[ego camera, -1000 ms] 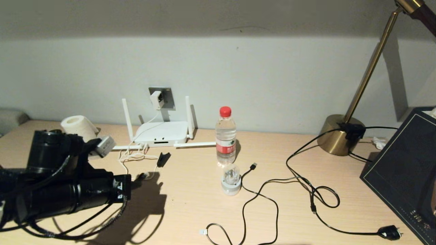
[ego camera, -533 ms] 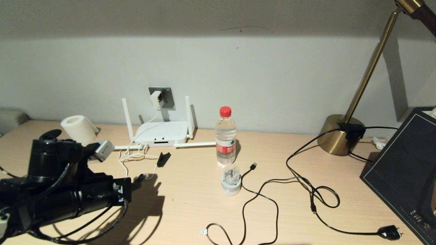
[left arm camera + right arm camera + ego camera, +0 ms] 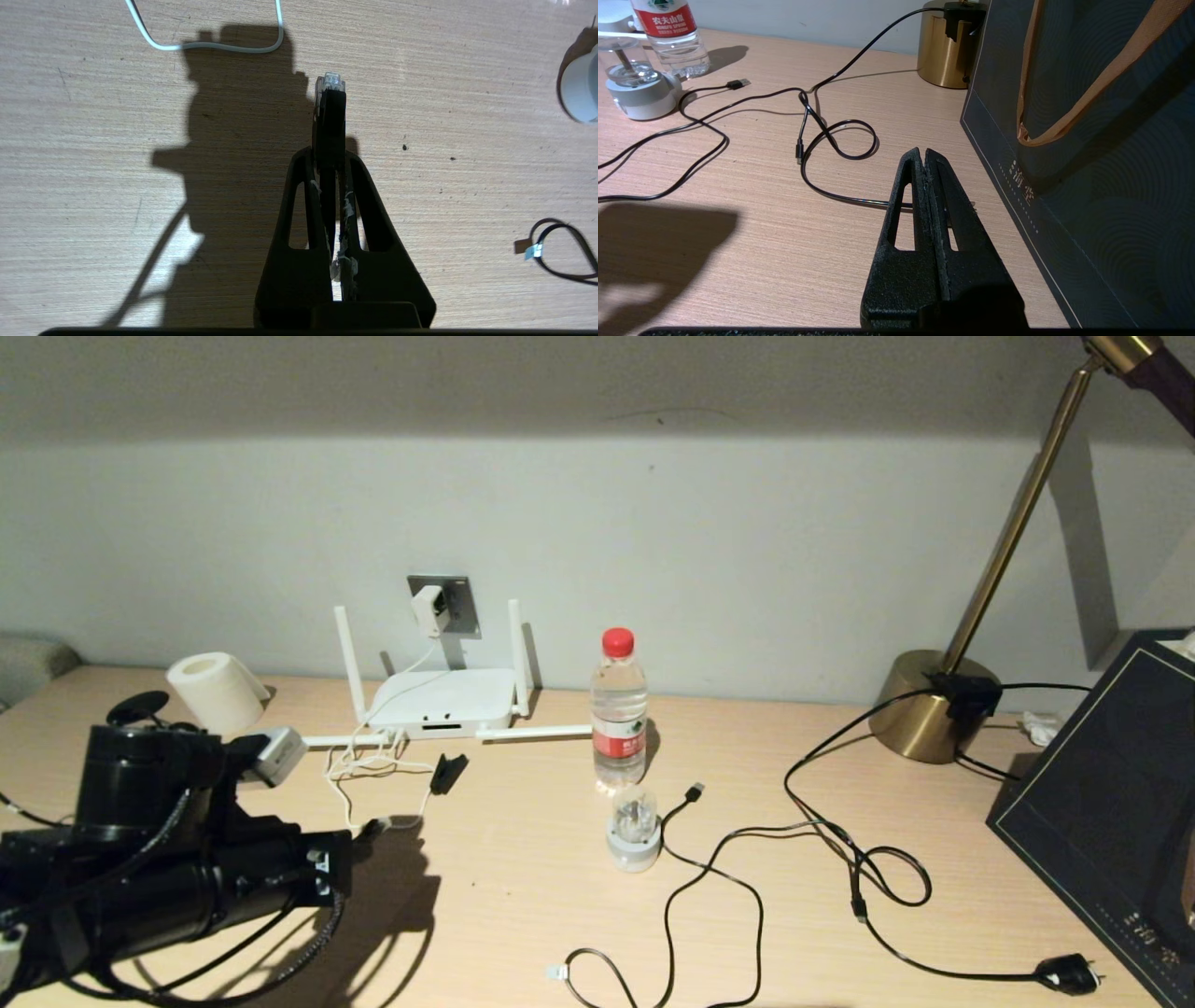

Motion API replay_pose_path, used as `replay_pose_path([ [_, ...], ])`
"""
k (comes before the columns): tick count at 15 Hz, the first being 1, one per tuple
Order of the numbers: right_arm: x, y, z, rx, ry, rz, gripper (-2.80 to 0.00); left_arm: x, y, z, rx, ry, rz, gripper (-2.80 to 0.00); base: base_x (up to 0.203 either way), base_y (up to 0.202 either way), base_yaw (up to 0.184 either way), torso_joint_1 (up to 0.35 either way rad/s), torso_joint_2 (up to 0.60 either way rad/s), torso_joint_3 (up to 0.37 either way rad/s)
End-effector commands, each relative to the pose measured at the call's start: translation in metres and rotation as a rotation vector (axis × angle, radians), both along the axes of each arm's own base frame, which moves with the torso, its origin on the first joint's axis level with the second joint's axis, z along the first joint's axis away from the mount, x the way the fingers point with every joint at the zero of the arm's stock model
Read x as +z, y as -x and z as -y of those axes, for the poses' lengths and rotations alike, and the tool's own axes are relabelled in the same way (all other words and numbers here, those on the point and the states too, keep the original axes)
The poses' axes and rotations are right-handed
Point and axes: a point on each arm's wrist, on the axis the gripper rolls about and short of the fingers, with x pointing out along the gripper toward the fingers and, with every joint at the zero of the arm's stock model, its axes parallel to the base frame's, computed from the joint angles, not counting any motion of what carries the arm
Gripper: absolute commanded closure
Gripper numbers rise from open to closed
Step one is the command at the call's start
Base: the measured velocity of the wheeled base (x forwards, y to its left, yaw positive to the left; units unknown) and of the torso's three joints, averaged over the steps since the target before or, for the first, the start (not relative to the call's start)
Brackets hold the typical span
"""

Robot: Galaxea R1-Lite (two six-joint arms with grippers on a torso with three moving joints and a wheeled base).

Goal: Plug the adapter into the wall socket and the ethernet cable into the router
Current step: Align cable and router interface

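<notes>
My left gripper [image 3: 329, 156] is clamped on the ethernet cable [image 3: 328, 116], whose clear tip juts past my fingertips. Over the last second I've drawn back from the router [image 3: 443, 702], so insertion still lies ahead. The adapter [image 3: 428, 608] sits in the wall socket [image 3: 457, 597] behind the router; my right gripper [image 3: 924, 161] idles closed and empty.

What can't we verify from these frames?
- Adapter on the wall socket, head view: too small to tell if fully seated.
- Router ports, head view: too small to tell apart.
- Left gripper, shut on the ethernet cable: in the head view the arm hides the grasp.
- Right gripper: outside the head view; its wrist view shows it shut, empty.
</notes>
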Motion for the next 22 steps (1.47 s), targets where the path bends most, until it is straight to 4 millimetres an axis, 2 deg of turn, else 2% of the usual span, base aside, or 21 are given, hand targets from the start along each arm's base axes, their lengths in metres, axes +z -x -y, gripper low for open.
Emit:
replay_pose_path([
  [1,-0.01,-0.003,0.0,0.001,0.0,-0.035,0.0,0.0,0.001,0.0,-0.011,-0.015,0.005,0.0,0.0,0.0,0.0,0.0,0.0,0.0],
  [6,-0.01,-0.003,0.0,0.001,0.0,-0.036,0.0,0.001,-0.006,0.001,-0.002,-0.036,0.011,0.0,0.0,0.0,0.0,0.0,0.0,0.0],
  [9,-0.01,-0.003,0.0,0.001,0.0,-0.036,0.0,0.0,-0.022,0.0,0.01,-0.04,0.002,0.0,0.0,0.0,0.0,0.0,0.0,0.0],
  [12,-0.01,-0.003,0.0,0.0,0.001,-0.035,0.0,-0.006,-0.049,-0.001,0.028,-0.045,-0.017,0.0,0.0,0.0,0.0,0.0,0.0,0.0],
  [19,-0.01,-0.003,0.0,0.0,0.001,-0.036,0.0,-0.021,-0.124,-0.005,0.107,-0.032,-0.002,0.0,0.0,0.0,0.0,0.0,0.0,0.0],
  [22,-0.01,-0.003,0.0,0.0,0.001,-0.035,0.0,-0.027,-0.146,-0.006,0.122,-0.028,0.03,0.0,0.0,0.0,0.0,0.0,0.0,0.0],
])
